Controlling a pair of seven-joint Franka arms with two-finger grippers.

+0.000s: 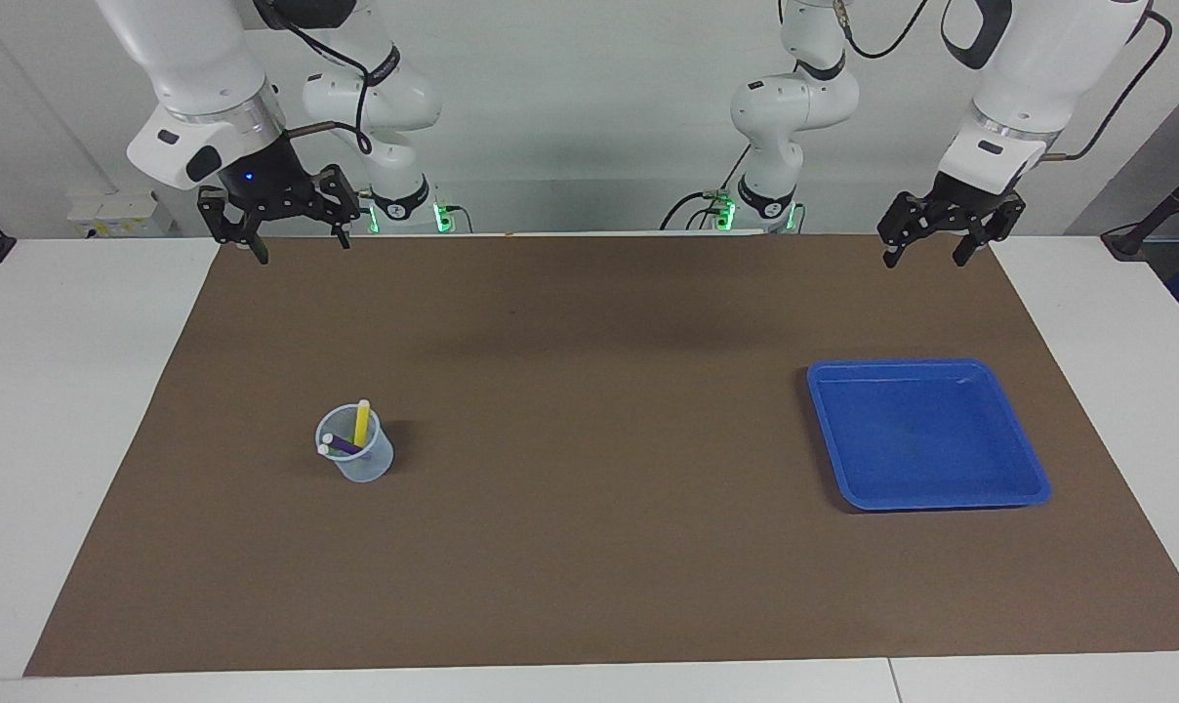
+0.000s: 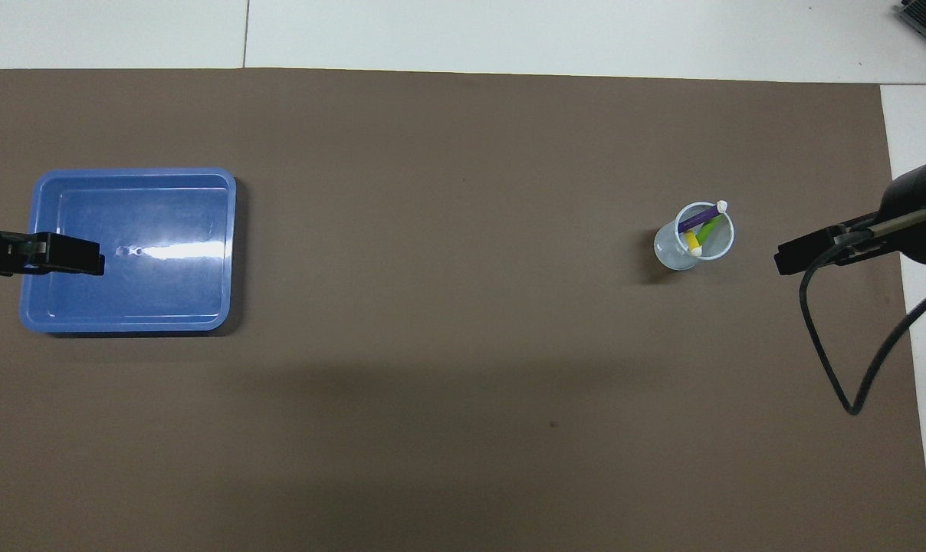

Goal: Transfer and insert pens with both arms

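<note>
Right gripper hangs wide and empty over the mat's robot-side edge. All three pens stand in the clear cup, toward your right arm's end. Blue tray holds nothing. Left gripper waits wide, empty. Looks finished to me.

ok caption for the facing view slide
Three pens in a clear cup, blue tray empty, both arms raised.

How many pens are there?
3, all standing in the clear cup: the purple pen, the yellow pen and the green pen. None lie in the blue tray.
</note>
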